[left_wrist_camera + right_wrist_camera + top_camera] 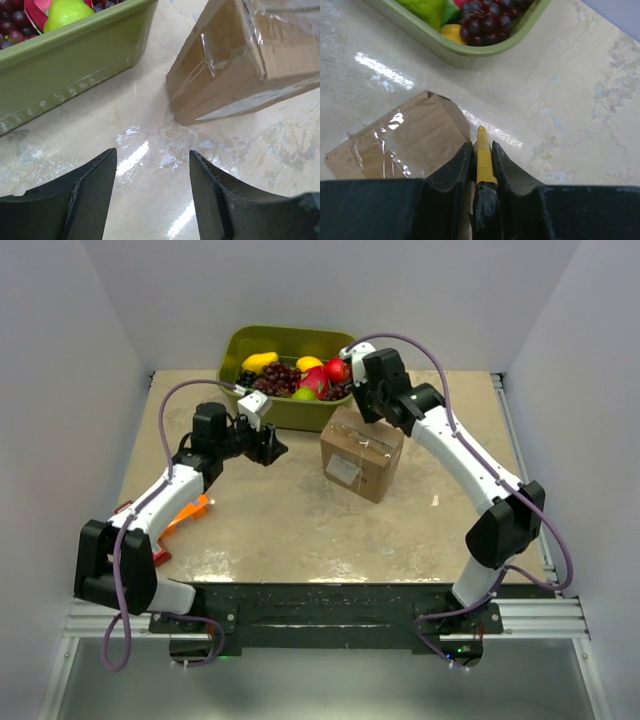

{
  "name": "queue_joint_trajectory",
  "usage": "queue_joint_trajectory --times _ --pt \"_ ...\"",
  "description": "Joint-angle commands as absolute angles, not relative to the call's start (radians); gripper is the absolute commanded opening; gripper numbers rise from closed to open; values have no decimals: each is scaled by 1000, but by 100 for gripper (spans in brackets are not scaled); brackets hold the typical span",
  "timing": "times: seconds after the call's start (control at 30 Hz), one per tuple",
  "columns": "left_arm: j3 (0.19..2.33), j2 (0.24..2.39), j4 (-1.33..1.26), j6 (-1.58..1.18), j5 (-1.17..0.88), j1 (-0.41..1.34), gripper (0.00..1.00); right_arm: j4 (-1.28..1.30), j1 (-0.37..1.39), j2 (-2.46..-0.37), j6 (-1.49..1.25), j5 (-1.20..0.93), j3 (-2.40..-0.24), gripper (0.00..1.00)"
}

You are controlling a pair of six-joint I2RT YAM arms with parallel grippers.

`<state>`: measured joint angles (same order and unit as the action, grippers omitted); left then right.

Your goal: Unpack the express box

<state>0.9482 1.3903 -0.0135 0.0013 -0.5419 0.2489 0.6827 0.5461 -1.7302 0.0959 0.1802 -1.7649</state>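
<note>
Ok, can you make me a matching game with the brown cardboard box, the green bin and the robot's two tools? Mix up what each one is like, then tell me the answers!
Things
1. small brown cardboard express box
2. olive-green plastic bin
3. black left tool
4. black right tool

States
A. full of fruit
B. open, holding nothing
C. sealed with clear tape
D. shut on a slim yellow stick

Pairs: 1-C, 2-A, 3-B, 4-D.
</note>
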Motion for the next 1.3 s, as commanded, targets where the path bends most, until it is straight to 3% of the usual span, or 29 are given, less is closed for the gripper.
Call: queue_joint_trajectory --times 0.0,0.13,0.37,0.6,0.77,1.1,1.27 --pt "966 1480 -109 54 -560 253 64 670 450 -1698 83 209 -1812 0" --pt "1038 1584 -172 93 -661 279 65 670 390 -1639 101 244 -1783 0" --pt "1152 1709 -164 146 -557 377 65 658 357 -1438 192 410 -1609 0" --pt "1186 1755 -152 133 -577 403 63 799 356 -1310 137 302 -1395 0" --pt "1143 1704 -144 129 -627 416 63 789 365 -1362 107 200 -1403 0" --pt "1019 1536 -77 186 -654 448 63 744 497 -1581 92 129 -1615 0" --pt "1022 1467 122 274 -610 405 66 765 505 -1602 69 164 -1626 0"
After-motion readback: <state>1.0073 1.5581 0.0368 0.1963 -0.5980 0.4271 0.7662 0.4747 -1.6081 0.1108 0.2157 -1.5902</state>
